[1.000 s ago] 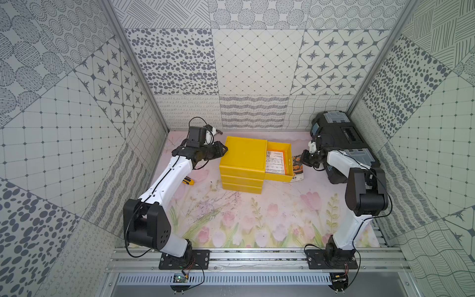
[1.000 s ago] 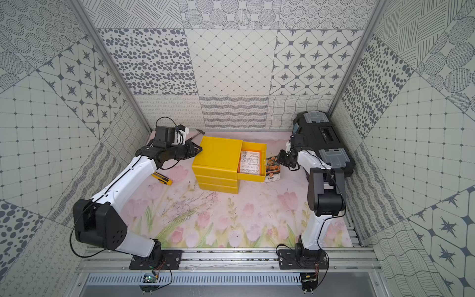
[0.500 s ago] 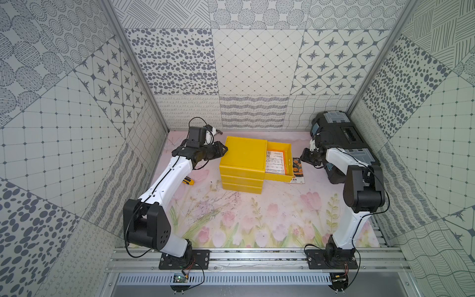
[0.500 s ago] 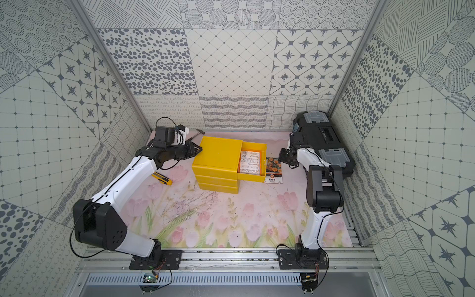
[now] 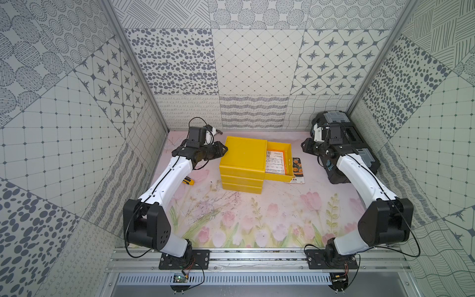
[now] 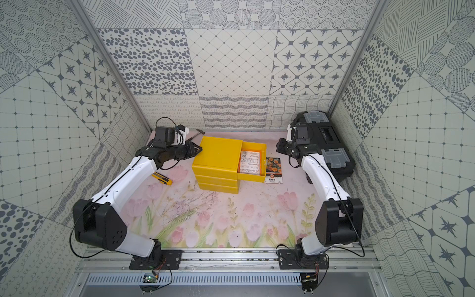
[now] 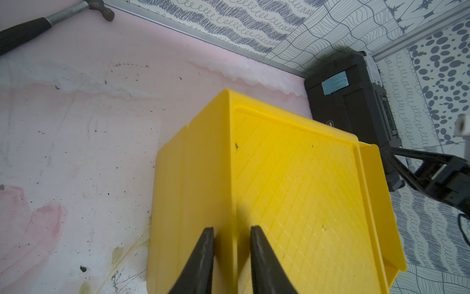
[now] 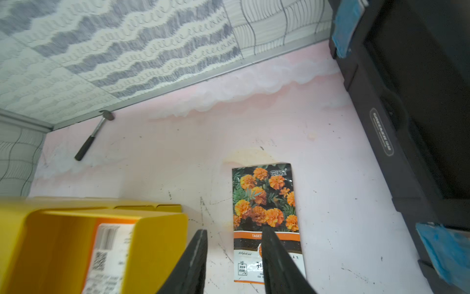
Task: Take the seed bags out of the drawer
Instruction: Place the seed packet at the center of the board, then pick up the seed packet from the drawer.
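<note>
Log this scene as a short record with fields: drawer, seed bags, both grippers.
drawer: top drawer pulled out of yellow cabinet
inside: printed-back seed bag, lying flat
outside: flower-front seed bag flat on the mat beside the drawer
left: left gripper astride the cabinet's edge, grip unclear
right: right gripper open, empty

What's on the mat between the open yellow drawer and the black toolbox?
One seed bag, orange flowers face up, flat on the mat beside the drawer, clear of the toolbox. Shows in both top views and the right wrist view.
</note>
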Motion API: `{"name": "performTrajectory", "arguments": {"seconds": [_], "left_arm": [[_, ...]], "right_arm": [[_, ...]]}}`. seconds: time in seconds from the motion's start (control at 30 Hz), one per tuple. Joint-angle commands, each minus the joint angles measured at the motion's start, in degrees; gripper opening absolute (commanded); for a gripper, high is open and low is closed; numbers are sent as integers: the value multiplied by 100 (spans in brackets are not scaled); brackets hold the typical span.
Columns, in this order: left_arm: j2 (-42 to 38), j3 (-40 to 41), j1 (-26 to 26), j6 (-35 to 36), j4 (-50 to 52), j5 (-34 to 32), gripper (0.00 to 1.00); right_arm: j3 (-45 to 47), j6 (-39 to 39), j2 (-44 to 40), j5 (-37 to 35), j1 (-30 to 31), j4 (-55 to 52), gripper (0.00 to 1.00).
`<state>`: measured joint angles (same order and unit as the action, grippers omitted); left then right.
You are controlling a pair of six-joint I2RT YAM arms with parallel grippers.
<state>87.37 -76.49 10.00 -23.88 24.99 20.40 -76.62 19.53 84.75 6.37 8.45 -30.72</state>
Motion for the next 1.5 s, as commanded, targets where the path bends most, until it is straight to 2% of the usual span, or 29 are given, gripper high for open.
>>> {"name": "performTrajectory", "arguments": {"seconds": [0.0, 0.17, 0.4, 0.93, 1.33, 1.47], "left_arm": [[58, 108, 25, 120, 1188, -74, 27], [61, 116, 22, 120, 1190, -80, 27], [62, 116, 24, 112, 1184, -67, 27], [88, 129, 20, 76, 1153, -28, 27], [123, 127, 25, 59, 1122, 20, 27], [127, 130, 23, 60, 1121, 9, 27]], "right_arm": [[-74, -103, -282, -140, 356, -212, 31], [-310, -202, -327, -320, 1020, -580, 17], [-585, -198, 201, -570, 1697, -843, 3], [-1405, -362, 1464, -1520, 2200, -1364, 0], [-1567, -304, 1865, -1068, 2257, -1423, 0], [-1551, -266, 1904, -647, 2252, -1375, 0]]}}
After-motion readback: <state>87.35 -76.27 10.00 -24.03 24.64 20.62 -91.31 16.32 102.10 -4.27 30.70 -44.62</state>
